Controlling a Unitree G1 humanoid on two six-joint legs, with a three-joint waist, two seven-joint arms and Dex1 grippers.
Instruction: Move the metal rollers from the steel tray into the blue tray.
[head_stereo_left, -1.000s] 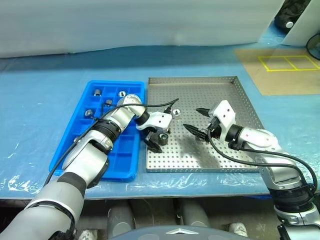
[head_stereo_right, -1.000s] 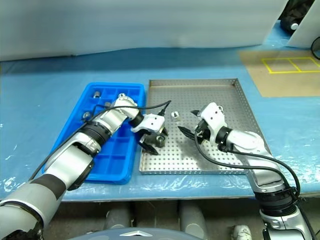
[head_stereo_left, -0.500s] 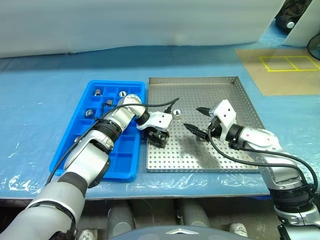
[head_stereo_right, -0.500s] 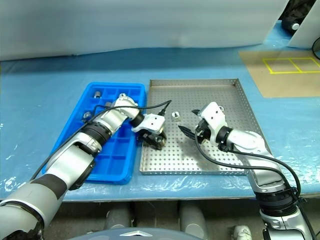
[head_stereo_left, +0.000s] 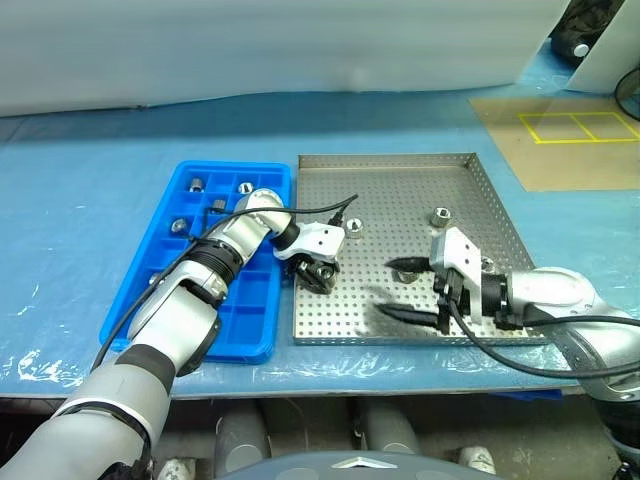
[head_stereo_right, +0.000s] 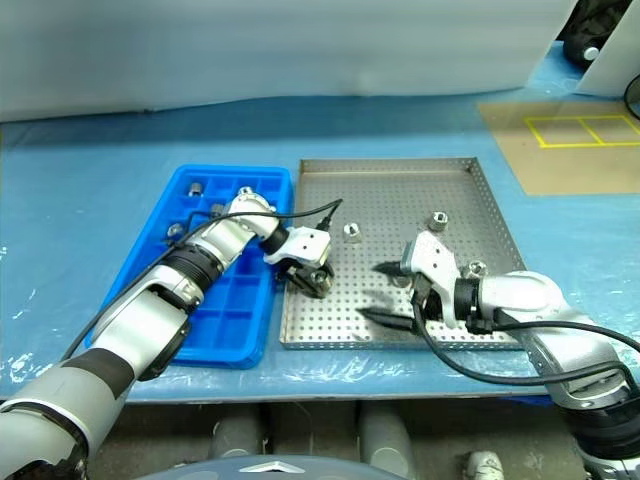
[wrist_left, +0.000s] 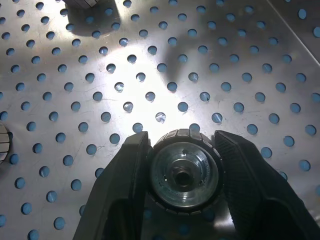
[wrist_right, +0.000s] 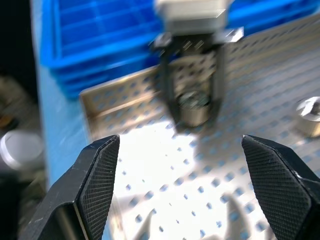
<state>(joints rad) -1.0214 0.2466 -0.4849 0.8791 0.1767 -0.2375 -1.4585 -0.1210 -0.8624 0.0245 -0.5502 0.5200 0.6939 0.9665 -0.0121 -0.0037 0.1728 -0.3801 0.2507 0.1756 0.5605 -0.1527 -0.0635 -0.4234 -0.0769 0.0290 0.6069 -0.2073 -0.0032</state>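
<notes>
The steel tray (head_stereo_left: 385, 160) lies at the table's centre with the blue tray (head_stereo_left: 250, 320) touching its left side. My left gripper (head_stereo_left: 318, 276) is low over the steel tray's left part, shut on a metal roller (wrist_left: 186, 172) that sits between its fingers (wrist_left: 125, 170). Four more rollers (head_stereo_left: 352, 226) (head_stereo_left: 440, 215) (head_stereo_left: 487, 265) lie loose on the perforated floor. Several rollers (head_stereo_left: 197, 183) sit in the blue tray's far compartments. My right gripper (head_stereo_left: 400, 288) hangs open and holding nothing over the steel tray's front middle, pointing left toward the left gripper (wrist_right: 194, 75).
A brown cardboard sheet (head_stereo_left: 570, 130) with yellow taped squares lies at the far right. The pale blue table sheet (head_stereo_left: 80, 200) surrounds both trays. The table's front edge runs just in front of the steel tray's near rim (head_stereo_left: 400, 340).
The left gripper's fingers closed on the roller and have stayed put since. The right gripper drew back toward the tray's front edge, uncovering two rollers on the right.
</notes>
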